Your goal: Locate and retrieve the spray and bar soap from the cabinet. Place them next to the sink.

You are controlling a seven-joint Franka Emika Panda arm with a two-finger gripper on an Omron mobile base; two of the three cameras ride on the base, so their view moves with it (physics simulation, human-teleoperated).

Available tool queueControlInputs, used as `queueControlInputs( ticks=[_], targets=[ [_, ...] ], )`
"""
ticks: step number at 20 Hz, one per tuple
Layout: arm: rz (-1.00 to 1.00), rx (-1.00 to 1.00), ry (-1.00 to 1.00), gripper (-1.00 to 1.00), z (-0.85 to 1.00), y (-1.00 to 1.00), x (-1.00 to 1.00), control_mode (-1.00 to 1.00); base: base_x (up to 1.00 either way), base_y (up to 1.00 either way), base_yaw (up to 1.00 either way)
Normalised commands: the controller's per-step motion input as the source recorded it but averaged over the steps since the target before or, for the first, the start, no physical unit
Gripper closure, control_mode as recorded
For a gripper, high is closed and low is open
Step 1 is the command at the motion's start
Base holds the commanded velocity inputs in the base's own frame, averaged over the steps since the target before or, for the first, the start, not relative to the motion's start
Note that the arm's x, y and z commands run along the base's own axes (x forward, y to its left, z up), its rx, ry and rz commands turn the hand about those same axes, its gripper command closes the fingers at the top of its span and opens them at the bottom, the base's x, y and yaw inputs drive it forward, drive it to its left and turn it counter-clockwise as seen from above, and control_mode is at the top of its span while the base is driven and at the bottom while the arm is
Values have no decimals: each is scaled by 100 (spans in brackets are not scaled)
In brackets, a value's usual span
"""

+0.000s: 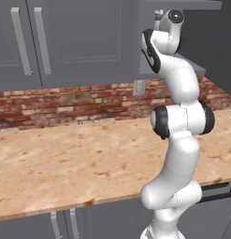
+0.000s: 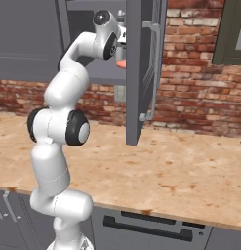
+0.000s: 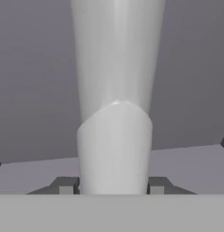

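The spray (image 3: 115,90), a tall pale grey bottle, stands upright on the grey shelf of the cabinet (image 3: 186,163). My gripper (image 3: 112,186) is shut on its lower body, with a dark fingertip pressed on each side. In the right base view the gripper (image 2: 123,38) reaches up into the open cabinet (image 2: 100,75), and the salmon-pink bar soap (image 2: 121,63) lies on the shelf just below the hand. In the left base view the hand (image 1: 160,16) is raised at the cabinet's shelf (image 1: 147,70). The sink is out of view.
The cabinet's open door (image 2: 141,73) with its long silver handle (image 2: 153,68) juts out to the right of the arm. A wooden counter (image 1: 79,163) runs below a brick wall (image 1: 65,105). Closed grey doors (image 1: 65,37) hang at the left.
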Motion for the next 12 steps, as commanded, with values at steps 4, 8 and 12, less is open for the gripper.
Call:
queueControlInputs(
  ticks=[4, 8, 12],
  targets=[
    [-8, 0, -7, 100, 0, 32, -23, -100, 0, 0, 0],
    [-6, 0, -2, 100, 0, 30, -22, -100, 0, 0, 0],
    [-10, 0, -1, 100, -3, 31, -3, -100, 0, 0, 0]
  ],
)
